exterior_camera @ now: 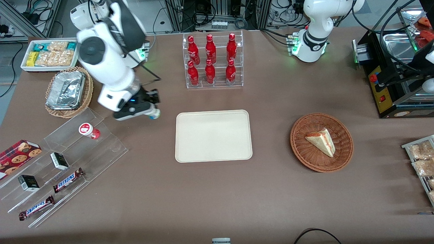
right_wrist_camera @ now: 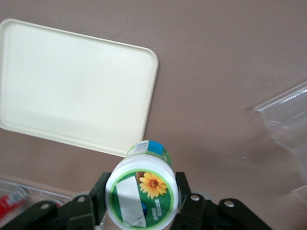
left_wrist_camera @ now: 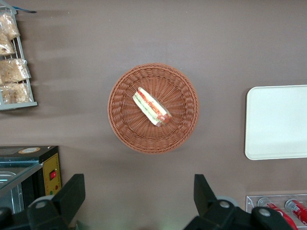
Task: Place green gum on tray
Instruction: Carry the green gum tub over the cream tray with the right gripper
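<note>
1. The gripper [exterior_camera: 151, 113] hangs above bare worktop [exterior_camera: 203, 203] toward the working arm's end, between the acrylic steps [exterior_camera: 67, 152] and the tray [exterior_camera: 213, 135], apparently carrying its load across.
2. The gum [right_wrist_camera: 144, 191] sits clamped between both fingers [right_wrist_camera: 184, 196], lid facing the wrist camera, clear of the worktop.
3. The tray [right_wrist_camera: 72, 81] lies empty near the worktop's middle, beside the gum.

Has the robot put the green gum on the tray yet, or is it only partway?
Partway. Done: the green gum is off the clear shelf and clamped in the end effector. Happening now: the end effector holds it in the air between the shelf and the tray, which has nothing on it yet. Left to do: carry it over the tray, lower it and let go.
</note>
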